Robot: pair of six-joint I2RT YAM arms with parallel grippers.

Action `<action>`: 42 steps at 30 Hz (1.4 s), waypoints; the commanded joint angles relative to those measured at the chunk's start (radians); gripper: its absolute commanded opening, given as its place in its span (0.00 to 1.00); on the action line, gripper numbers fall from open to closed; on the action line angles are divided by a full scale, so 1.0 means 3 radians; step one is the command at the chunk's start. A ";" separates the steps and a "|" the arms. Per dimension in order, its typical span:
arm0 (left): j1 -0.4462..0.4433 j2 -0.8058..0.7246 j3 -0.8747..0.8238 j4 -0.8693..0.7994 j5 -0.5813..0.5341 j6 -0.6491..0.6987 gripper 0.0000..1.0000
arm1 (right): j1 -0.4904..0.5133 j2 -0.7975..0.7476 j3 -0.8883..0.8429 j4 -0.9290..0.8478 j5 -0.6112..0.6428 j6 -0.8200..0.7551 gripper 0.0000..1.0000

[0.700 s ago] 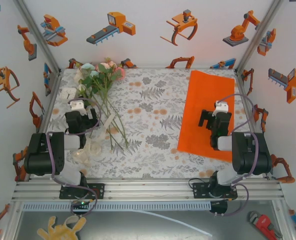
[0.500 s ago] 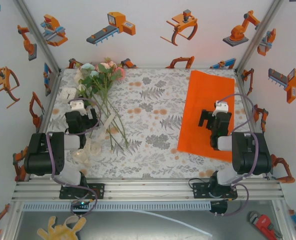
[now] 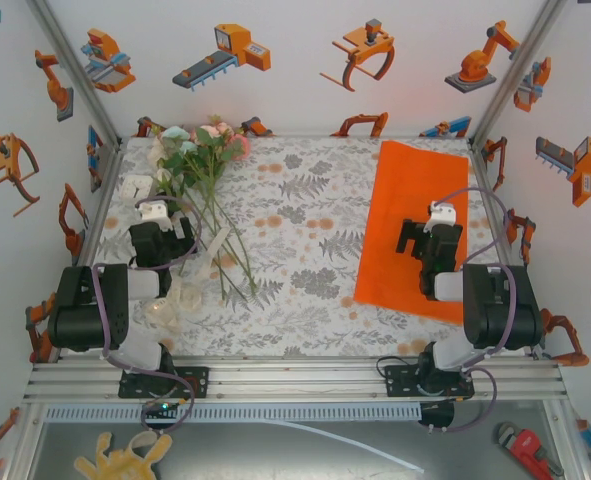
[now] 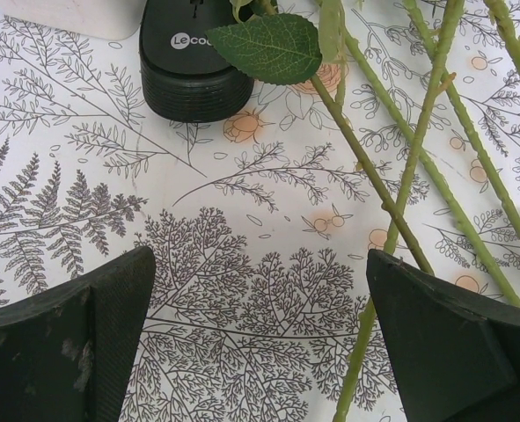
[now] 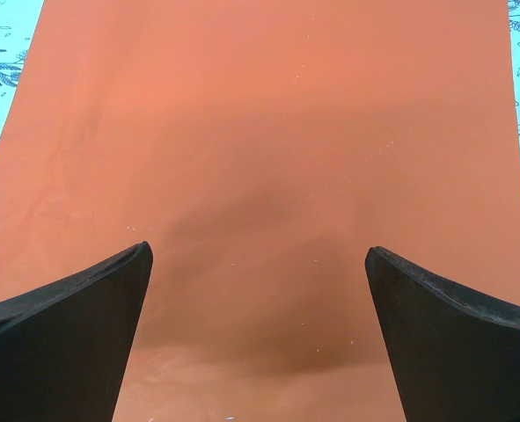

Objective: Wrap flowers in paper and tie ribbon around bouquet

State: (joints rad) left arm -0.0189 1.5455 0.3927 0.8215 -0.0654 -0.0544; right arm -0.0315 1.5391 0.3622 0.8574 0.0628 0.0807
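Note:
The flowers (image 3: 201,143) lie at the back left of the table, their long green stems (image 3: 231,250) running toward the near side. My left gripper (image 3: 163,232) hovers open just left of the stems. In the left wrist view the left gripper (image 4: 260,264) is over bare tablecloth, and one stem (image 4: 374,180) passes beside the right finger. The orange paper (image 3: 415,200) lies flat on the right. My right gripper (image 3: 417,236) is open above it, and the paper (image 5: 268,132) spreads flat beneath the right gripper (image 5: 260,255). The cream ribbon (image 3: 173,296) lies in loose loops near the left arm.
A black round object (image 4: 194,66) with a white block behind it sits ahead of the left gripper; the white block (image 3: 135,185) is at the far left. Printed walls close in the left, back and right sides. The floral tablecloth (image 3: 305,240) lies between flowers and paper.

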 commanded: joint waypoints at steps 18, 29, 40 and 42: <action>0.0009 -0.0027 0.0062 0.0007 0.0039 0.0058 0.97 | -0.0018 -0.0260 0.0110 -0.0179 0.0173 0.0046 0.99; -0.0392 -0.1761 0.0289 -0.1604 -0.0659 -0.0468 0.98 | -0.0012 -0.1395 0.1768 -0.4011 -0.0101 0.1334 0.96; -0.2074 -0.2061 0.1552 -0.2984 0.0576 -0.1024 0.97 | -0.0602 -0.0270 0.2808 -0.5250 -0.0195 0.1560 0.99; -0.2399 -0.1984 0.1629 -0.3084 0.0495 -0.0920 0.97 | -0.0874 -0.0247 0.2601 -0.5197 -0.0304 0.1698 0.99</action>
State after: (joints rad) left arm -0.6220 0.9222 0.8398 0.0719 0.0349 -0.3794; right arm -0.1757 1.4590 1.1904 -0.5903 0.0196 0.5030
